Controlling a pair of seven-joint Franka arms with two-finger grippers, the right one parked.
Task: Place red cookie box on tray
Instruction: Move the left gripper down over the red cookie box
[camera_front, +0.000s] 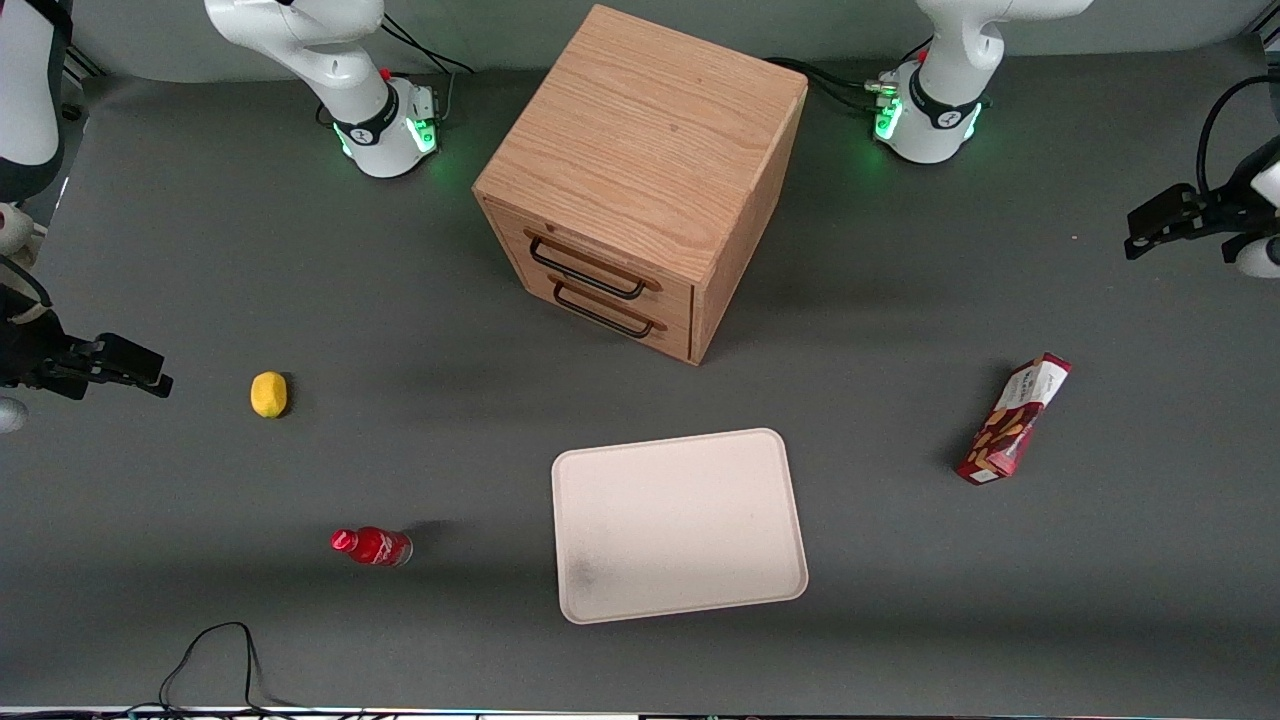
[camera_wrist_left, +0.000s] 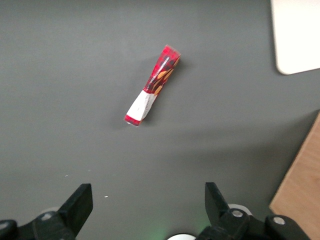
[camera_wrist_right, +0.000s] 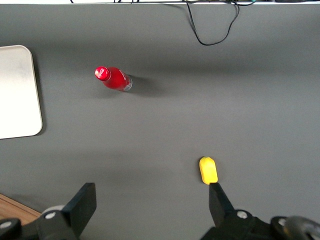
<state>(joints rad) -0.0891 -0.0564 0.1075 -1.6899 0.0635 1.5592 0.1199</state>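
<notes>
Table (camera_front: 900, 620): grey mat, carrying everything listed.
Wooden drawer cabinet (camera_front: 640, 160): standing mid-table, farther from front camera than tray; not needed.
Tray (camera_front: 678, 525): pale, lying flat, bare, nearest front camera.
Gripper (camera_front: 1150, 225): hanging high at working arm's end of table, fingers (camera_wrist_left: 80, 200) spread wide, gripping nothing.
Red cookie box (camera_front: 1015, 418): lying on mat toward working arm's end, well apart from tray.
Advice, judged: reaching step. Descending over box middle, turning wrist so fingers are straddling slim width, not length.
</notes>
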